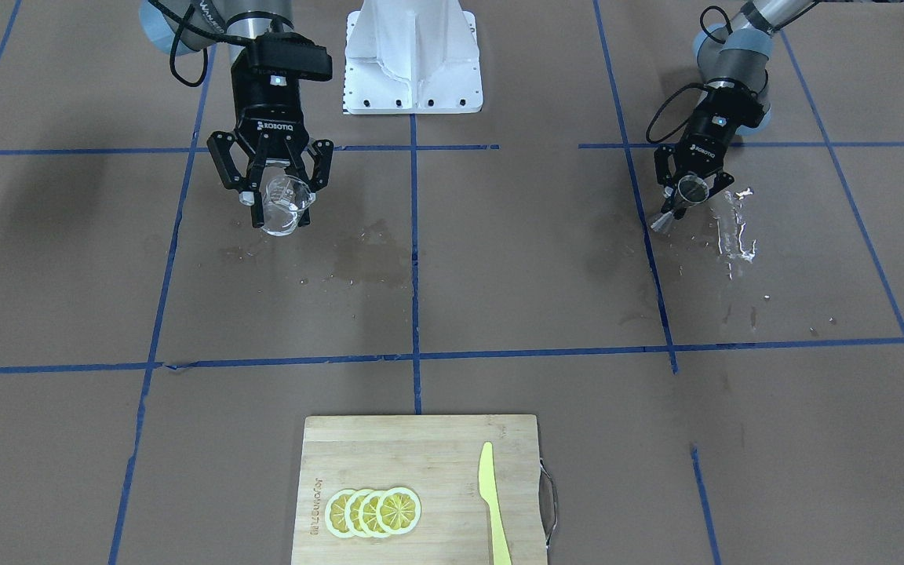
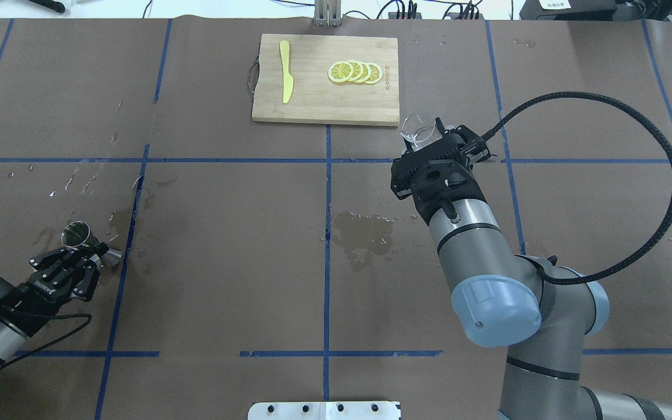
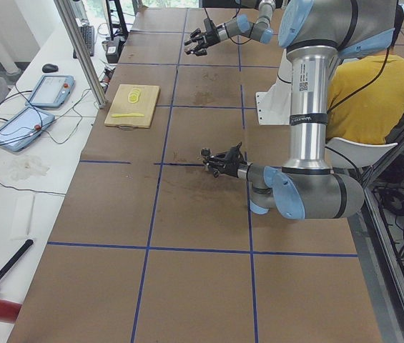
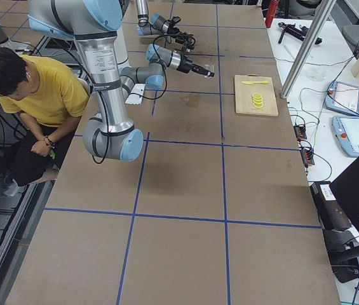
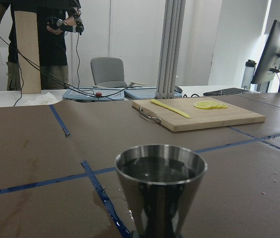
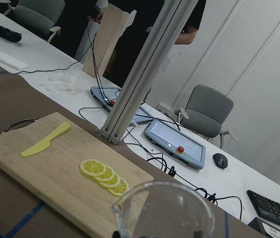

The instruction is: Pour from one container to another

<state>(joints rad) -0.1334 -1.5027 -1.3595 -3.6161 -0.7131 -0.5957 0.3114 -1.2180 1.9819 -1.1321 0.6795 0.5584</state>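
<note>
At upper left, the clear beaker (image 1: 287, 202) is pinched in the right claw (image 1: 279, 210). At upper right, the steel jigger (image 1: 676, 209) is clamped by the left claw (image 1: 690, 193). They are separated by wide worktop (image 1: 499, 275).

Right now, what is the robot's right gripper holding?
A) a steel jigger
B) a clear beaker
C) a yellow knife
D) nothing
B: the right gripper is shut on the clear beaker; the steel jigger is in the left gripper, and the yellow knife lies on the cutting board.

Wide bare tabletop (image 2: 225, 291), cutting board (image 2: 312, 108) at its far edge.
</note>
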